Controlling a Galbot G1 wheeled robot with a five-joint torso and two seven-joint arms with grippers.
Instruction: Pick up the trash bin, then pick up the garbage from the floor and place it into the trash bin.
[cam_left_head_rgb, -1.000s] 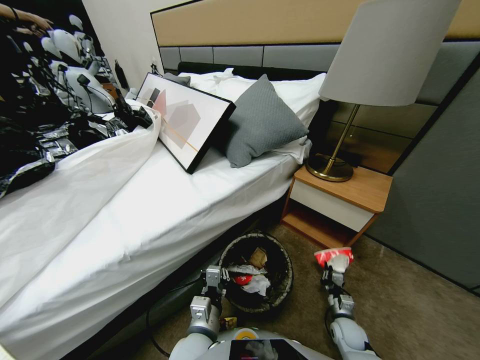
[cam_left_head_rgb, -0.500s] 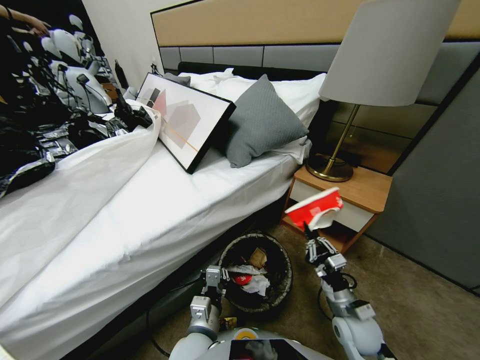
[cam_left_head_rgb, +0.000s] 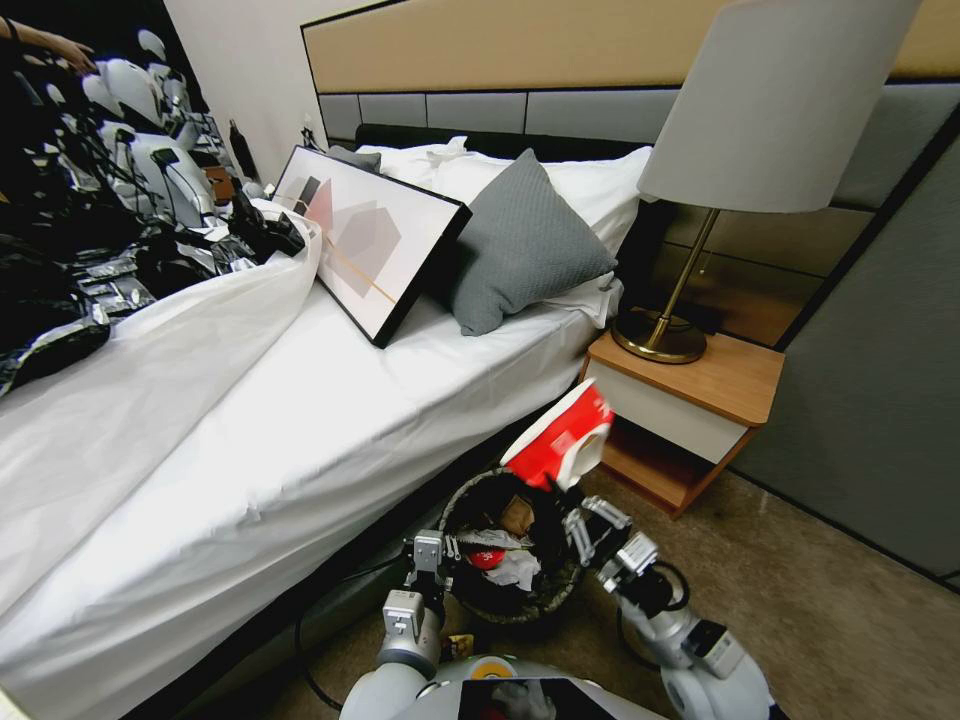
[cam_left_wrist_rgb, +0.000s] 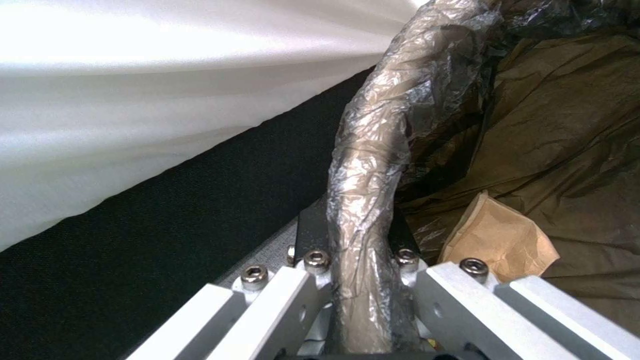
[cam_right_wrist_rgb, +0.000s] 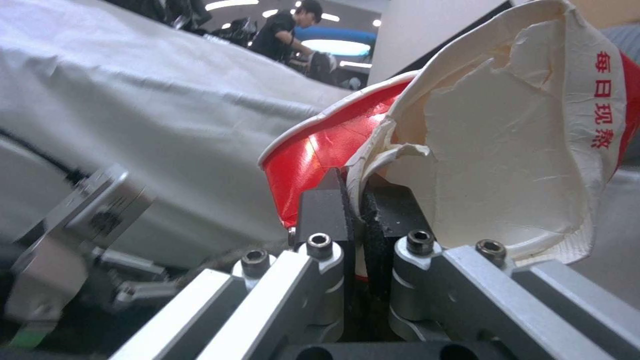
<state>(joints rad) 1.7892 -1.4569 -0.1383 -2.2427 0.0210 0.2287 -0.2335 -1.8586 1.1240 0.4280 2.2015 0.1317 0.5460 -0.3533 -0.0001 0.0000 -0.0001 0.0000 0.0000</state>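
Left gripper at bin rim, 9 o'clock side; jaws pinching liner-wrapped rim, likely to hold bin steady and mouth open.

Right gripper over bin's 2 o'clock edge; jaws pressed on wall of crushed red-and-white cup, held high, probably for drop.

Bin on floor beside bed. Inside: tan paper, white wad, red piece.

The trash bin sits at lower centre of the frame, against the bed filling the left. The nightstand stands to its upper right, a lamp on it. A crushed cup hangs over the bin's right rim.
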